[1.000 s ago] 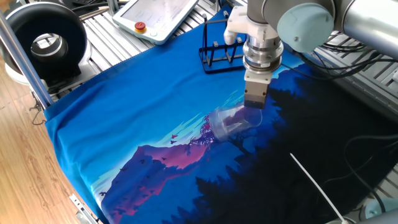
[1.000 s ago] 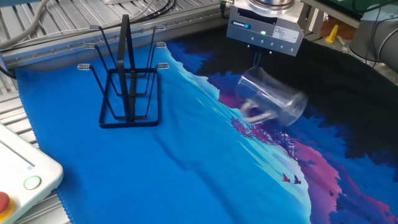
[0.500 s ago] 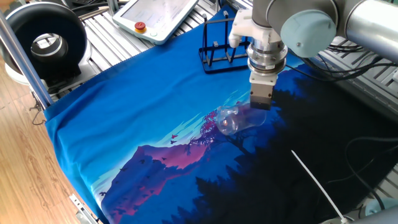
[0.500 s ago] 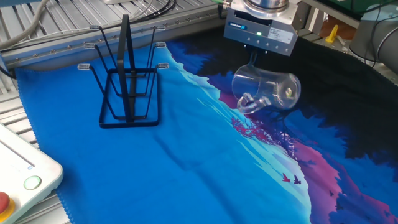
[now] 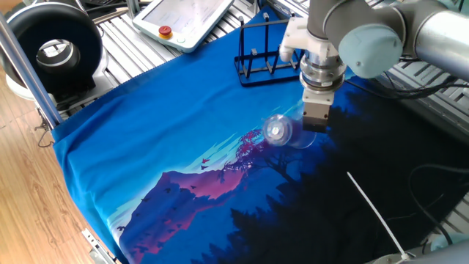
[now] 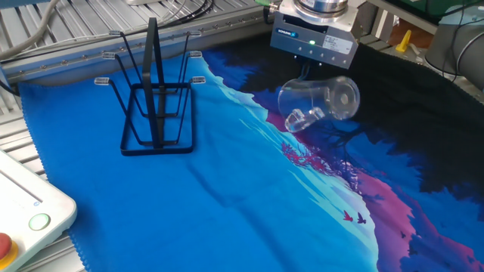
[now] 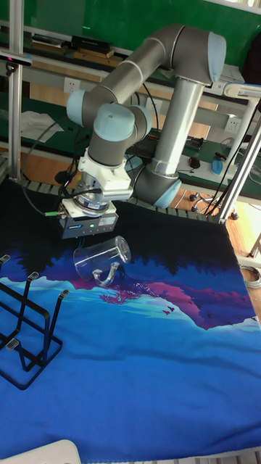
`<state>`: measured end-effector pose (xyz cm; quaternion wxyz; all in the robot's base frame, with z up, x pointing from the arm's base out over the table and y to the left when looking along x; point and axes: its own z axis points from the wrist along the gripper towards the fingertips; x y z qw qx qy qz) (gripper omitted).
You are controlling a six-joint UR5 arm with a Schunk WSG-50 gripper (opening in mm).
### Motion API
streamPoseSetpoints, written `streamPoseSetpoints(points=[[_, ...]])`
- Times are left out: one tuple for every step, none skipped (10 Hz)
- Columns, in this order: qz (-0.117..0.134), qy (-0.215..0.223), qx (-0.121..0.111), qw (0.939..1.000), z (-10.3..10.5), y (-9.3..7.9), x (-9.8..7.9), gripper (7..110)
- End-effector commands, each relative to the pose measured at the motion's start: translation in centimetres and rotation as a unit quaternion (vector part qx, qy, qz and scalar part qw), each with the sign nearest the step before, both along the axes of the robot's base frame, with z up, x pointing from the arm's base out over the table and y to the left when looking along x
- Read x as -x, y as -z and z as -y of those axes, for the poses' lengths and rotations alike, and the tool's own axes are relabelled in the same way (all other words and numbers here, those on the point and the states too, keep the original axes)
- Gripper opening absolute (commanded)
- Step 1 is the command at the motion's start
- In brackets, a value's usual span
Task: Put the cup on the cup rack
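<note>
In the other fixed view, nearest to us at the lower left corner, we see the white pendant (image 6: 23,219) with a green and a red button, lying just off the edge of the blue mountain-print cloth (image 6: 227,189) that covers the table. Farther in, on the blue part of the cloth, stands the cup rack (image 6: 155,98), a black wire frame with thin upright pegs; it stands alone, well apart from the arm.

Beyond the rack, toward the dark part of the print, we find the cup (image 6: 318,102), a clear glass mug. It is tipped on its side in the air just above the cloth, handle hanging downward and thick base facing away from the rack. We see the gripper (image 6: 306,72) directly above it, with its fingers reaching down to the mug's rim end; the jaws appear closed on the glass, though the contact itself is largely hidden by the gripper body.

In the tall fixed view the same mug (image 7: 101,257) hangs below the gripper (image 7: 87,243), with the rack at the lower left.
</note>
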<state>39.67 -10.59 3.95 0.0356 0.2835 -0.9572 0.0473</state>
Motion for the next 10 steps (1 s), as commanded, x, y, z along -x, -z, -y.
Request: streamPoseSetpoints(points=[[0.015, 0.001, 0.005, 0.9999, 1.4, 1.2, 0.3, 7], [0.020, -0.001, 0.012, 0.9997, 2.1, 1.5, 0.5, 7], [0.027, -0.002, 0.018, 0.9995, 2.7, 1.8, 0.8, 7], [0.037, -0.001, 0.031, 0.9989, 3.8, 2.3, 1.2, 7], [0.039, 0.000, 0.043, 0.9983, 4.7, 2.4, 1.8, 7], [0.031, 0.001, 0.050, 0.9983, 5.1, 2.4, 2.5, 7], [0.026, -0.003, 0.062, 0.9977, 5.7, 2.2, 2.8, 7], [0.020, -0.003, 0.071, 0.9973, 6.2, 2.2, 3.2, 7], [0.011, -0.001, 0.074, 0.9972, 6.4, 2.2, 3.8, 7], [0.005, 0.002, 0.072, 0.9974, 6.3, 2.2, 4.2, 7]])
